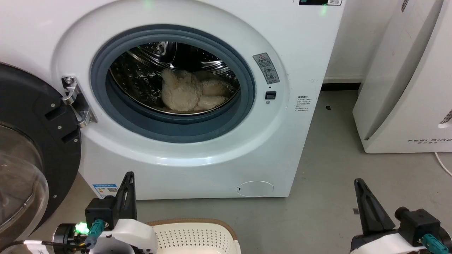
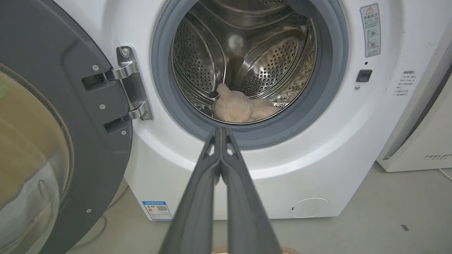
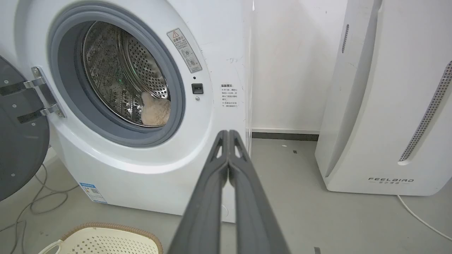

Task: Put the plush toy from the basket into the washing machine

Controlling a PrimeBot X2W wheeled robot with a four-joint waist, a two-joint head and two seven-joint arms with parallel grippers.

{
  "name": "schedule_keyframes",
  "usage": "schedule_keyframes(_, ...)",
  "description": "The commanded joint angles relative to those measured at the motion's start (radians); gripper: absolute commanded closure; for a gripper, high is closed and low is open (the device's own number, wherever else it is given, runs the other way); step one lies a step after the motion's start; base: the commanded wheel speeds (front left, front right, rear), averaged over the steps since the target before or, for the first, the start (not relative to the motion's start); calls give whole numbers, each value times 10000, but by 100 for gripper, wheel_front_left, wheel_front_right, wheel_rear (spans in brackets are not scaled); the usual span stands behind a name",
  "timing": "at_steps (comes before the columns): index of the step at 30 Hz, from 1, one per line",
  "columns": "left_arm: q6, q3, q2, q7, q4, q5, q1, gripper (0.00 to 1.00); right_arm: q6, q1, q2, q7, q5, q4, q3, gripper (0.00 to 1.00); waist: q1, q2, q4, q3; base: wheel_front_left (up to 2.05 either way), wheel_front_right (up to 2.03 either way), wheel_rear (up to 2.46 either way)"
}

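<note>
Washing machine (image 1: 300,53): black-framed door (image 1: 31,141) is swung wide open to the left, porthole unobstructed. The steel drum (image 1: 141,77) holds the plush toy (image 1: 192,91), and that's the only item visible in it.

The toy lies on the drum floor, just behind the grey gasket (image 1: 247,91) lip and a bit right of drum centre. In the head view its long axis runs roughly left-right across the drum, parallel to the machine front. It is lying down, not upright. One rounded lump sticks up at its left end, and two flatter limbs trail off to the right (can't tell head from feet under that shaggy fur). All of it is inside the gasket, with no part hanging over the lip.

The basket (image 1: 190,221) sits on the grey floor (image 1: 328,176) on the near side of the machine, at the bottom edge of the head view. The part of its inside in view is bare perforated plastic.

Left gripper (image 1: 130,174): near left, just beside the basket's left rim, fingers pressed together tip to tip, pointing at the porthole in the left wrist view.

Right gripper (image 1: 357,181): near right, well apart from the basket, fingers together as well. In its wrist view it points at the machine's right front edge.

The FEELBIRD appliance (image 1: 406,88) stands to the far right, apart from the machine.
</note>
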Motion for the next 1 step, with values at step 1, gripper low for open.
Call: schedule_keyframes(1,-29,-5,-10,59,-103,65,129,100,-4,-222,-1,67,-141,32,-19,100,-1,0,2,1,0,0,0)
